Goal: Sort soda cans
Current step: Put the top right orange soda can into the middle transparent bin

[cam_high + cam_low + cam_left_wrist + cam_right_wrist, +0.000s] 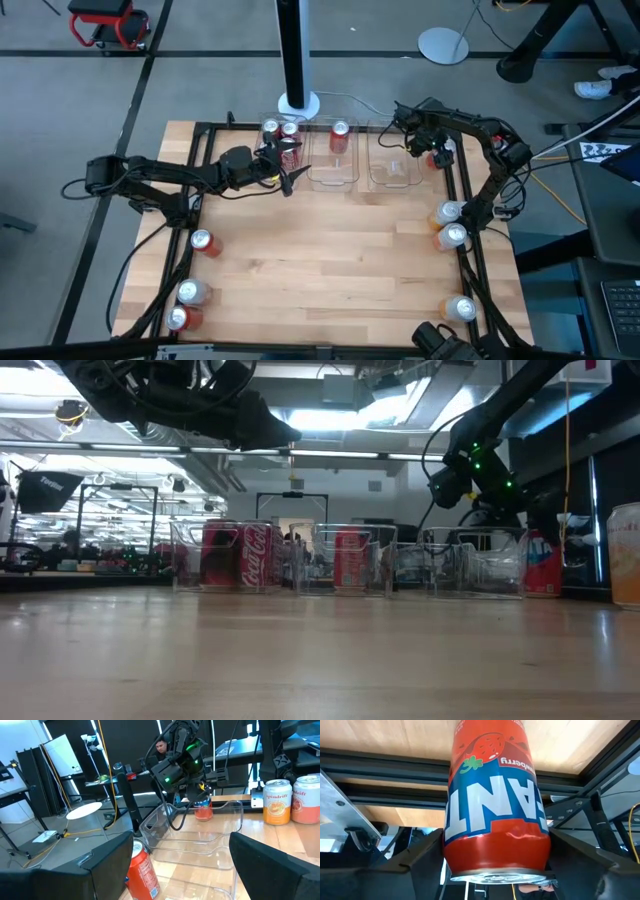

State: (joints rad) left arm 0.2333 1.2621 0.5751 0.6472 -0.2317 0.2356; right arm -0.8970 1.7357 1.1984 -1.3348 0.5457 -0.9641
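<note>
Soda cans partly sorted: right gripper clenched on strawberry Fanta can beside right bin; left gripper released, above left bin.

Your right hand is black and grips a red strawberry can with white lettering on a blue band. At twelve o'clock you see red cans in clear bins; at three o'clock, pale cans with orange. The desk is light wood.

Three bins are sitting along the counter's far edge; cans are standing at both side edges.
</note>
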